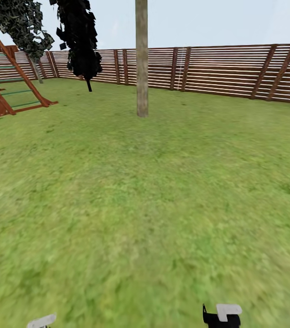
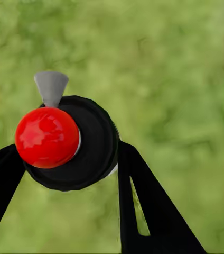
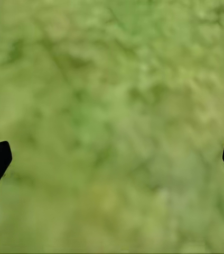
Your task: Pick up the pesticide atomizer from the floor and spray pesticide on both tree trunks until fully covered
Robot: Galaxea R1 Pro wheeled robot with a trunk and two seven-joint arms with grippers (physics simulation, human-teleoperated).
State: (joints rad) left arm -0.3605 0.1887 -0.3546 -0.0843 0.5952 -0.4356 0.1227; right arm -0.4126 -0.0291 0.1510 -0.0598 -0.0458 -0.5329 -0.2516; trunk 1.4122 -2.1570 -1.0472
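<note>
We see the garden lawn [image 1: 145, 205] under our tools, slatted fence [image 1: 236, 73] far ahead, pale tree trunk [image 1: 141, 59] well ahead of both, pesticide atomizer [image 2: 64, 140] with red ball top pinched in our left tool [image 2: 72, 159], right tool [image 3: 112, 159] spread wide above grass

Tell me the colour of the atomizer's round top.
Glossy red top, best seen in the left wrist view.
</note>
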